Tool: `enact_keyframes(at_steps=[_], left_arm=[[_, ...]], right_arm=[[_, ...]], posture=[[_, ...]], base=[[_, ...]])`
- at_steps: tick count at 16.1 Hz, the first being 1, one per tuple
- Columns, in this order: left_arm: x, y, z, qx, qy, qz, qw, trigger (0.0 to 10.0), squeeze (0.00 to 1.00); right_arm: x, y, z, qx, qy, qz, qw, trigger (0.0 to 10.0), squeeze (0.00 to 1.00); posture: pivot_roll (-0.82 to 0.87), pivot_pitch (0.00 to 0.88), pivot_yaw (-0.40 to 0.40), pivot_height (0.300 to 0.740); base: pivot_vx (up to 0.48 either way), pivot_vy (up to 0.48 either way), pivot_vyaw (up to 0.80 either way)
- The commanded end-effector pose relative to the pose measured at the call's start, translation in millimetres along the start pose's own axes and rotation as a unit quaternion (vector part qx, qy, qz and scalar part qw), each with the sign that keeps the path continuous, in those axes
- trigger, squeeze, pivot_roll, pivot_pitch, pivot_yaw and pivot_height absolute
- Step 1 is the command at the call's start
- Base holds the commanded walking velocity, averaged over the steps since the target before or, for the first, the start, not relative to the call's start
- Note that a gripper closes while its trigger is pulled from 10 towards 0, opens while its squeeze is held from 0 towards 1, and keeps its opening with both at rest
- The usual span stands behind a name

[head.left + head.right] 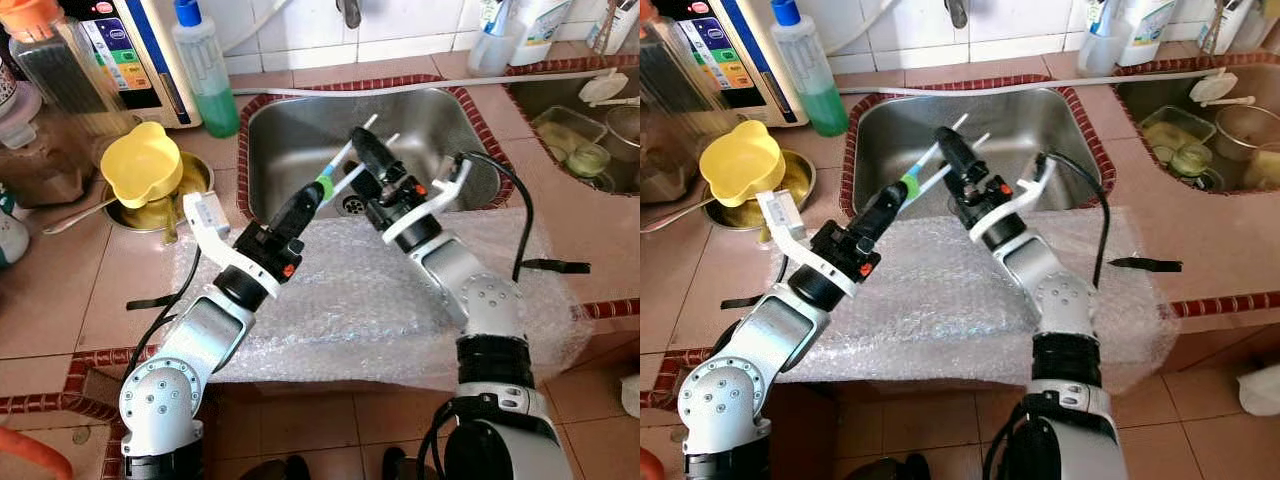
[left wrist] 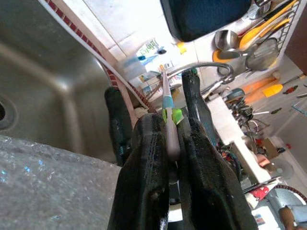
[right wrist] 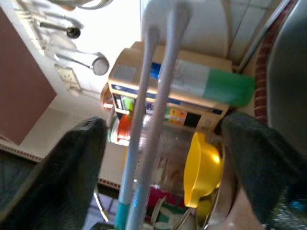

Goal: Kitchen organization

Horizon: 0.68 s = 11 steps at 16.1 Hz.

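Toothbrushes, slim white-handled with teal and green bands (image 1: pixel 340 172): clamped in left gripper (image 1: pixel 316 192) above stainless steel sink (image 1: pixel 290 130). Right gripper (image 1: pixel 366 148): fingers spread, alongside. Bubble wrap sheet (image 1: pixel 350 300) on terracotta-tiled worktop (image 1: pixel 60 290). Yellow plastic jug (image 1: pixel 142 163) in metal bowl (image 1: pixel 196 176).

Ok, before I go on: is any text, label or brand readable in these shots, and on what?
Nothing can be read for certain.
White appliance: coloured panel labels, too small.
Blue-capped bottle of green liquid: no label showing.
White bottles behind the sink: print too blurred.
Carton seen from the left wrist: print blurred.
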<state>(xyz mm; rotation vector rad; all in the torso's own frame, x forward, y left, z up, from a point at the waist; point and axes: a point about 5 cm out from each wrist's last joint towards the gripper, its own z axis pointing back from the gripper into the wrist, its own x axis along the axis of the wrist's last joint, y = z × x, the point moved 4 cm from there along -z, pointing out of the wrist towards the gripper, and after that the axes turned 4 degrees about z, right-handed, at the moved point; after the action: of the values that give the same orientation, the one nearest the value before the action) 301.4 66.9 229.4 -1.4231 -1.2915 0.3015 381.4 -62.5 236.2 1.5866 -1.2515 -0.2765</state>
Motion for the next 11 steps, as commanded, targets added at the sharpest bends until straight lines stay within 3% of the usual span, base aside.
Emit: enact_keyframes(at_steps=[1,11], left_arm=[[-5.9,-2.8,3.4,-0.006,0.005,0.006,1.0,0.0,0.0],[-11.5,2.9,3.9,0.003,0.015,0.01,1.0,0.0,0.0]], right_arm=[[-6.8,4.4,-3.8,0.012,0.016,0.0,1.0,0.0,0.0],[0.7,6.1,-1.3,0.018,0.002,0.004,1.0,0.0,0.0]], posture=[[-0.08,0.232,0.085,0.74],[-0.1,0.235,0.085,0.74]], base=[[0.0,0.0,0.0],[0.0,0.0,0.0]])
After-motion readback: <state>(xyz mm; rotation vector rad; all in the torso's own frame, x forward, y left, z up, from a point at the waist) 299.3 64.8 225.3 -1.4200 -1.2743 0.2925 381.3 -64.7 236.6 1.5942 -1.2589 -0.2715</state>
